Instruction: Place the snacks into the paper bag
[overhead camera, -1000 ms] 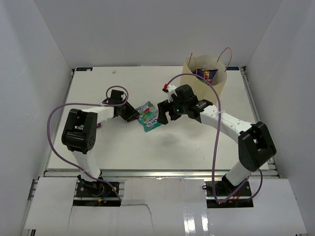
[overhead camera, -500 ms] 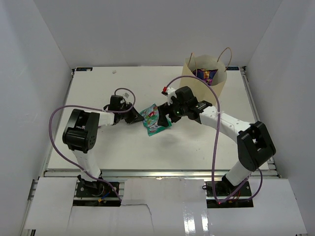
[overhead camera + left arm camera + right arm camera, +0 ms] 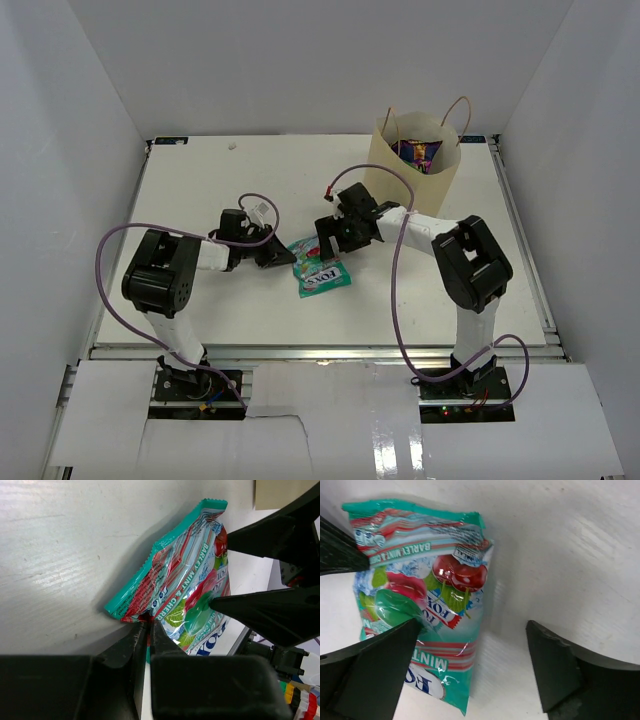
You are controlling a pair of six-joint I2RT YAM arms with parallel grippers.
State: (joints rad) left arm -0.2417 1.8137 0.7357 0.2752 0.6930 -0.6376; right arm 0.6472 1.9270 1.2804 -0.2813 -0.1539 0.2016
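Note:
A teal pouch [image 3: 320,270] with mint and cherry pictures lies flat on the white table [image 3: 220,180], one of the snacks. My left gripper [image 3: 289,261] is shut on its left corner; in the left wrist view the left gripper [image 3: 148,625] pinches the crimped edge of the pouch [image 3: 185,575]. My right gripper [image 3: 326,238] hangs open over the pouch's far end. In the right wrist view the right gripper [image 3: 470,665] has one finger [image 3: 380,665] over the pouch [image 3: 420,600] and the other over bare table. The paper bag [image 3: 412,180] stands at the back right with a purple snack bag [image 3: 418,152] inside.
White walls enclose the table on three sides. Purple cables [image 3: 110,270] loop beside both arms. The right arm's black fingers [image 3: 270,610] fill the right of the left wrist view. A beige corner of the paper bag [image 3: 280,494] shows at its top right.
My left gripper has closed on the pouch's corner. The pouch has slid toward the near edge and turned. The right arm has folded in, its gripper staying open.

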